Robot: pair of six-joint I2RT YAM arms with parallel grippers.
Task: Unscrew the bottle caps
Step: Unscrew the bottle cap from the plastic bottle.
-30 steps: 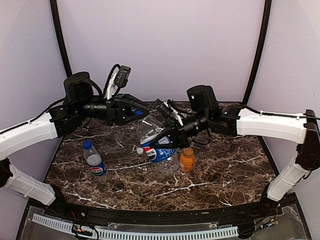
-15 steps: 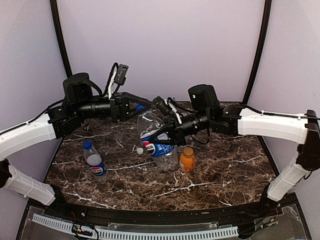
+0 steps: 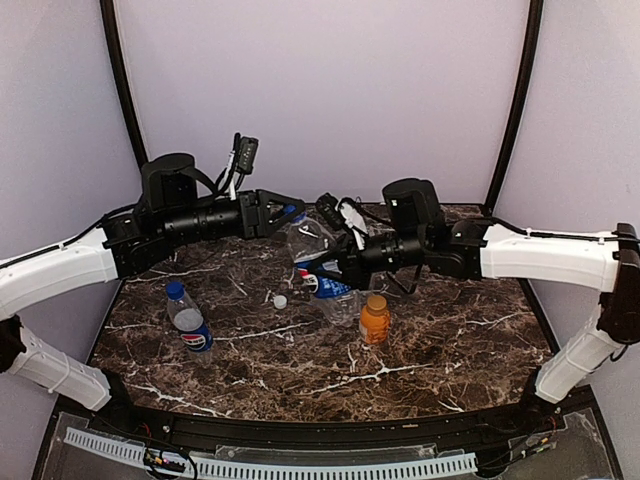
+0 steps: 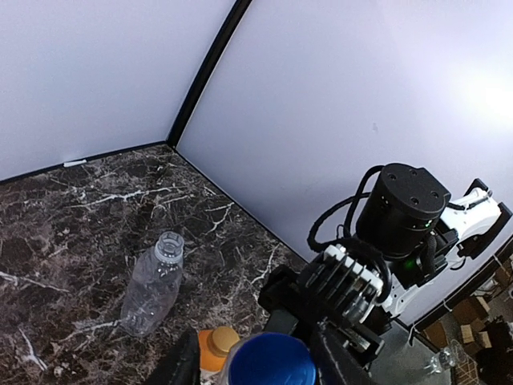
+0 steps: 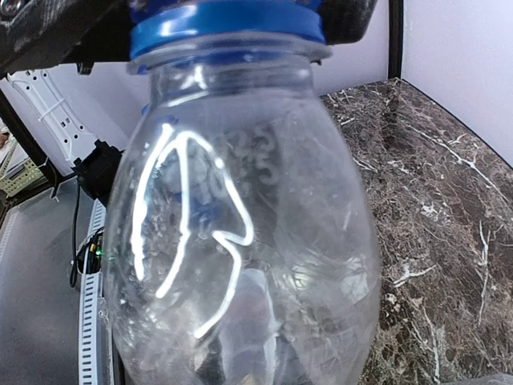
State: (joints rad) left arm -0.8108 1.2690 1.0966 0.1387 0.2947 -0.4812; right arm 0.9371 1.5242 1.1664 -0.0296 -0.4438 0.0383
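My left gripper (image 3: 290,213) is opening around the blue cap (image 3: 298,213) of a clear blue-labelled bottle (image 3: 312,243), which is held tilted above the table. My right gripper (image 3: 322,272) is shut on that bottle's body. In the left wrist view the blue cap (image 4: 272,362) sits between my fingers (image 4: 183,365). In the right wrist view the bottle (image 5: 240,241) fills the frame, with its cap (image 5: 228,20) at the top. A second capped blue-labelled bottle (image 3: 187,318) stands at the left. The capped orange bottle (image 3: 374,320) stands to the right. An uncapped clear bottle (image 4: 152,285) stands on the table.
A loose white cap (image 3: 280,301) lies on the dark marble table (image 3: 450,340) under the held bottle. Pale walls close the back and sides. A black frame edge (image 3: 300,430) runs along the front.
Both arms have carried the held bottle a little down and to the back. The left wrist has turned on the cap.
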